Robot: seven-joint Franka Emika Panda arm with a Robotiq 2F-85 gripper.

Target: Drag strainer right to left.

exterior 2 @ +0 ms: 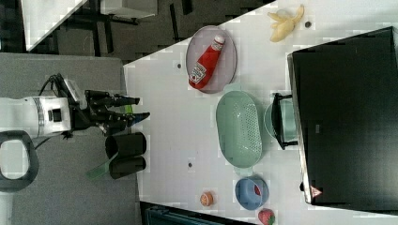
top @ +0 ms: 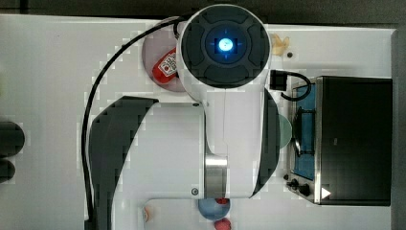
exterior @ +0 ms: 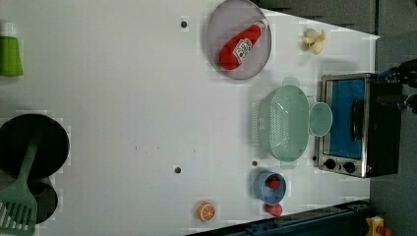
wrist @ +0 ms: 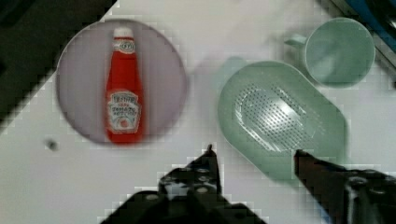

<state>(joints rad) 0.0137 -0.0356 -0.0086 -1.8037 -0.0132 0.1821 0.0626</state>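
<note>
While my hand (wrist: 254,154) hangs above the tabletop (exterior: 123,98) with its two fingers spread fairly wide and nothing between them, the strainer (wrist: 280,116) lies well below the fingertips, untouched. I judge it light and stiff: thin mint-green plastic, an oval basket with a patch of small holes in its floor and a small tab at each end. Being so light, it should slide easily on the smooth white tabletop, but it may also skid away or swivel if I push it off-centre. The best hold, I reckon, is the rim of a long side, one finger inside the wall and one outside, near the middle so it tracks straight; the end tabs look too small to trust. The basket itself is empty.

Taking the strainer as my landmark: touching or nearly touching its far long side stands a mint-green mug (wrist: 338,51), also empty, and behind that a toaster oven (exterior: 351,125). Just off one end of the strainer lies a grey plate (wrist: 121,81) carrying a ketchup bottle (wrist: 122,91) on its side. Off the opposite end sits a small blue bowl (exterior: 269,187) holding a red piece of fruit, possibly a strawberry. The mug is close enough that a careless drag could knock it.
</note>
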